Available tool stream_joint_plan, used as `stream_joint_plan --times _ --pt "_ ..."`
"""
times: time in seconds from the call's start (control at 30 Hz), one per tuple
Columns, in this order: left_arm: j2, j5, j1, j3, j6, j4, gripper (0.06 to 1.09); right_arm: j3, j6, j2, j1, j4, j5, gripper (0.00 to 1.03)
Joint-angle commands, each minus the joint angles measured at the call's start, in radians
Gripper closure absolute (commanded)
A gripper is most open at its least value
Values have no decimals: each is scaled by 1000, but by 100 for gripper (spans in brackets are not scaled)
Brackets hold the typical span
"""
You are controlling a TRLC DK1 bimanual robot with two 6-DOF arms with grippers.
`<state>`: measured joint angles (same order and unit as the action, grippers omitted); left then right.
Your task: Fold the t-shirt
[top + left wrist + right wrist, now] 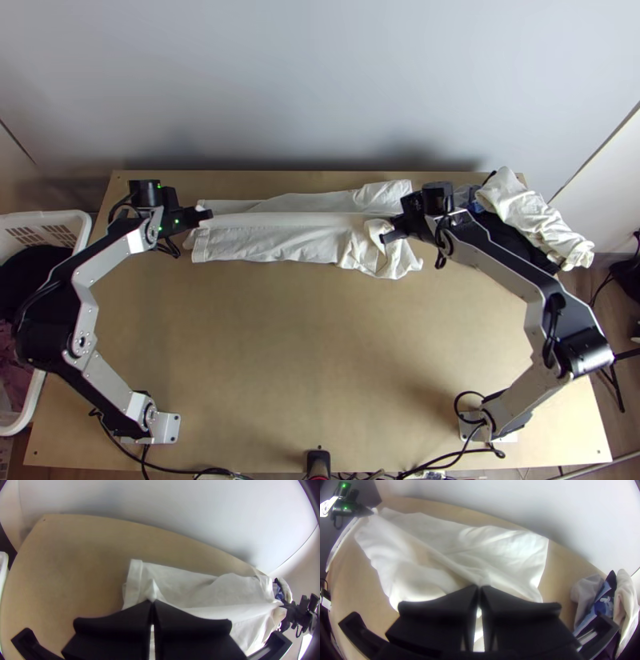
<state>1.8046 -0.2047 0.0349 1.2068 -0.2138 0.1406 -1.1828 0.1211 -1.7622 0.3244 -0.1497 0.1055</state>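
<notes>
Top view is showing two grippers, each with two wide flat black fingers. The left gripper (206,214) is gripping one creamy-white cotton T-shirt (280,250) close to a hemmed end, and in its wrist view the two fingers are meeting over a pinched peak of fabric. The right gripper (386,238) is likewise pinching the shirt between its two fingers, towards the bunched end.

Between the two grippers, one narrow ridge of shirt is running taut, and the rest of the fabric is lying on the light wooden table (304,344) to both sides of it, near the far edge. The far side is spreading fairly flat with some creases; the near side is bunching beside the right gripper, where the folds are perhaps part of a sleeve, though I can't be sure.

Two silver-grey and black arms are leading back from the grippers to the near corners. Just beyond the right gripper, one heap is sitting at the table's far right corner: one crumpled cream cloth (524,212), one black cloth (512,240), one blue patterned cloth (603,605) and one pale grey cloth (586,588). Past the left edge, one white plastic basket (44,216) is holding dark and mauve fabric.
</notes>
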Motion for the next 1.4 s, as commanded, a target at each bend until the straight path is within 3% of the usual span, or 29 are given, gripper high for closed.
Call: stream_joint_plan --times 0.0,0.23,0.27,0.3,0.33,0.4,0.43,0.47,0.5,0.53,0.57,1.07,1.37 --pt "70 14 -1 20 28 -10 105 -21 14 -91 -8 24 0 97" --pt "156 28 0 96 -2 62 103 -12 12 -154 -10 47 -1 97" --pt "170 27 0 114 -9 94 99 -8 6 -152 -10 56 -1 96" --pt "177 27 0 131 -16 126 88 -8 2 -152 -12 58 0 96" --pt "183 27 0 145 -24 151 72 -8 0 -148 -10 58 0 95" --pt "183 27 0 157 -41 172 31 -5 -3 -135 -10 58 0 86" --pt "177 27 2 160 -41 172 18 -1 -3 -129 -12 56 0 72" --pt "168 27 3 162 -39 172 12 2 -5 -123 -13 55 0 51" --pt "157 27 7 162 -39 169 12 3 -12 -115 -16 50 -1 29" --pt "148 27 8 163 -42 165 12 5 -28 -105 -19 39 -1 12" --pt "141 25 10 165 -42 166 11 3 -31 -92 -21 25 0 5" --pt "-70 -19 13 31 -32 197 11 78 -69 287 -10 -171 5 4" --pt "-36 -39 91 -66 30 155 11 74 -54 449 1 -306 5 4"
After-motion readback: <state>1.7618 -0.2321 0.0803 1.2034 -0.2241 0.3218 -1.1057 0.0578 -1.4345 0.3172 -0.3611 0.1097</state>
